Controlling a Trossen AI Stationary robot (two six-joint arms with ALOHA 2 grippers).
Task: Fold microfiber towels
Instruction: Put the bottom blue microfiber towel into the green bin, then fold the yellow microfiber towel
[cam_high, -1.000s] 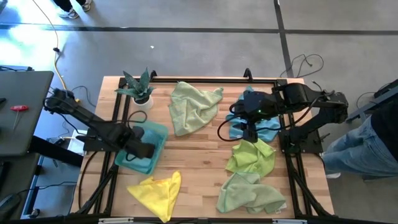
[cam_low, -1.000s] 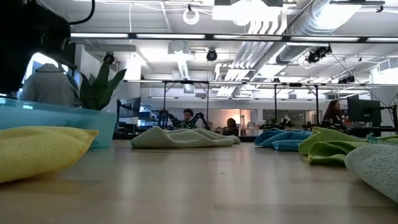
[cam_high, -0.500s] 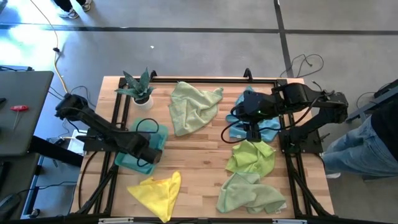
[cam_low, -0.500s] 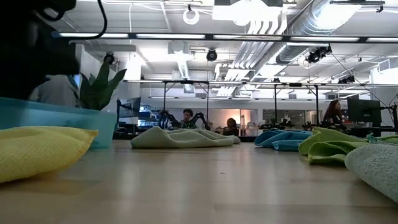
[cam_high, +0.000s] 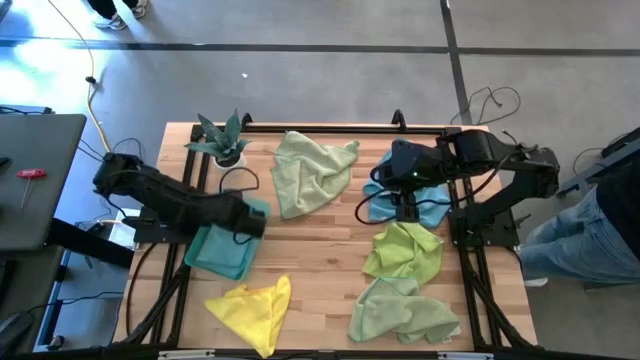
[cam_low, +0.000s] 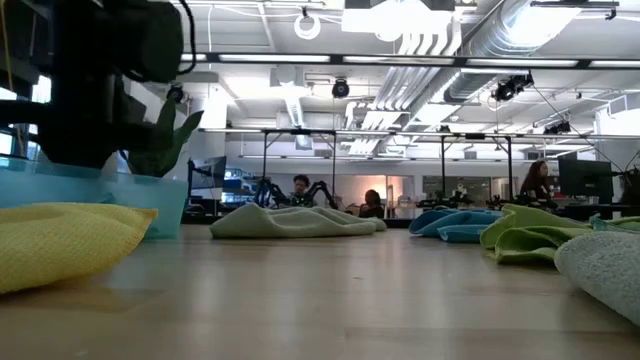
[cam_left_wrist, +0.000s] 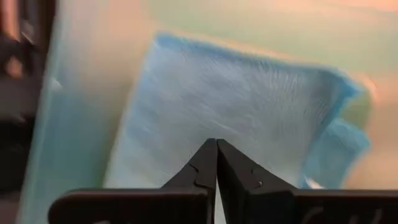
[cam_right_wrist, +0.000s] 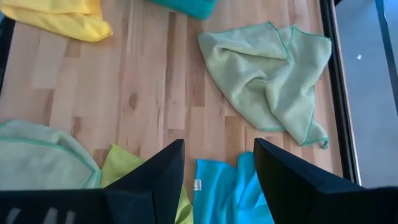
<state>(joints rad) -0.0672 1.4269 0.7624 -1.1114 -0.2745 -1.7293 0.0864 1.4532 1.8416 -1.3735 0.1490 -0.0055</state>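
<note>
- The left gripper (cam_high: 252, 218) is shown from above over the teal towel (cam_high: 222, 250), beside the potted plant (cam_high: 222, 140).
- Only the left wrist view shows its fingers (cam_left_wrist: 200, 171) pressed together, empty.
- The right gripper (cam_right_wrist: 217, 163), fingers spread, is seen over the blue towel (cam_high: 400, 205).

- In the high view, we cannot see the left gripper's (cam_high: 252, 217) fingertips; the arm's dark body covers them, along with part of the teal towel (cam_high: 225, 250).
- In the left wrist view the teal towel (cam_left_wrist: 236, 112) is blurred, and we cannot tell whether the closed fingers (cam_left_wrist: 202, 174) pinch any cloth.
- The sky blue towel (cam_high: 385, 205) is partly hidden under the right gripper (cam_high: 405, 195) from above; the right wrist view cuts it off at the picture's edge.
- In the low view the yellow towel (cam_low: 60, 240) and a pale green towel (cam_low: 605, 270) run off the picture's sides.
- People (cam_low: 302, 187) in the room beyond the table are small but can be made out.
</note>
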